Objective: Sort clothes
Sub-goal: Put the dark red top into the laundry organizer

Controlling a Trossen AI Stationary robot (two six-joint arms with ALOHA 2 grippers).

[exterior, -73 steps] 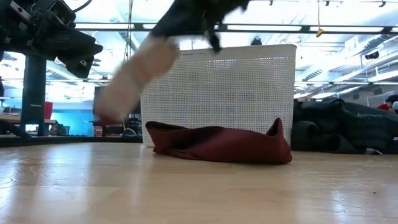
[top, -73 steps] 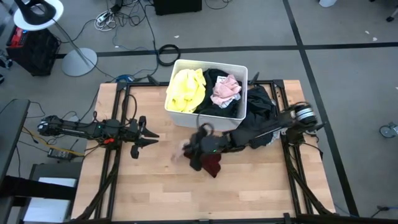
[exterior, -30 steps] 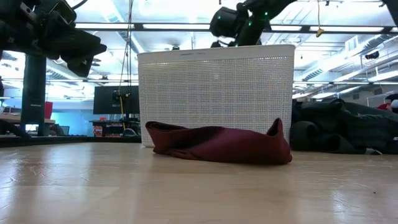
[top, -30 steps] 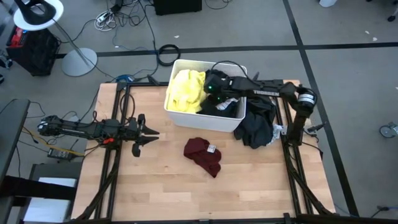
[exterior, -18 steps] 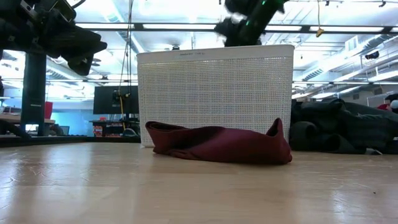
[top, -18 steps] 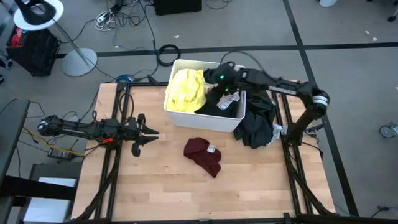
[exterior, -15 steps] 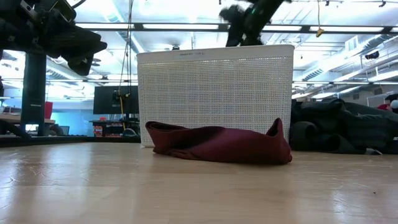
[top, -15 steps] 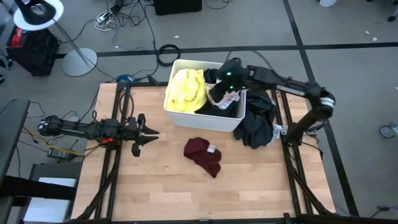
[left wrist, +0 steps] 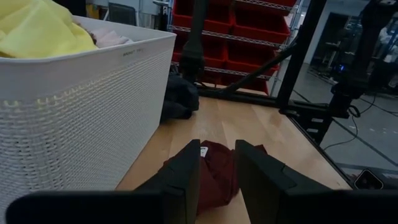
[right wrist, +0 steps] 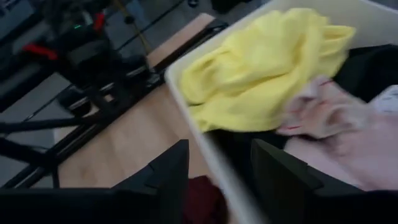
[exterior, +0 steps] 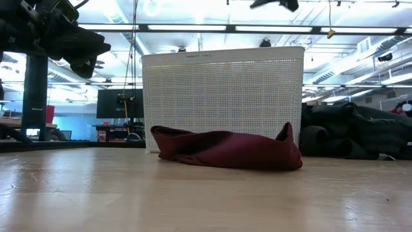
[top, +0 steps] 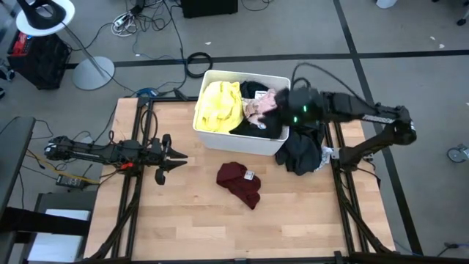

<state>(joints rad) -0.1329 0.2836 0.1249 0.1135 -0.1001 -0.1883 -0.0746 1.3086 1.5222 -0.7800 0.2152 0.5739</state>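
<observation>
A white bin point(top: 236, 140) at the table's far side holds a yellow garment point(top: 218, 106), a pink garment point(top: 259, 107) and black cloth. A maroon garment point(top: 240, 183) lies flat on the table in front of the bin. My right gripper point(top: 278, 104) hangs open over the bin's right part, above the pink garment point(right wrist: 329, 115), with nothing between its fingers point(right wrist: 165, 180). My left gripper point(top: 176, 158) waits open above the table's left side, pointing at the maroon garment point(left wrist: 217, 165).
A heap of dark clothes point(top: 304, 147) lies on the table's right side against the bin, under my right arm. Bare wood lies around the maroon garment and along the near edge. A lamp and cables are on the floor beyond the table.
My right gripper has drawn back from over the middle of the bin toward the table's right edge and has risen. The pink garment, hidden under it a second ago, now lies in the bin beside the yellow one.
</observation>
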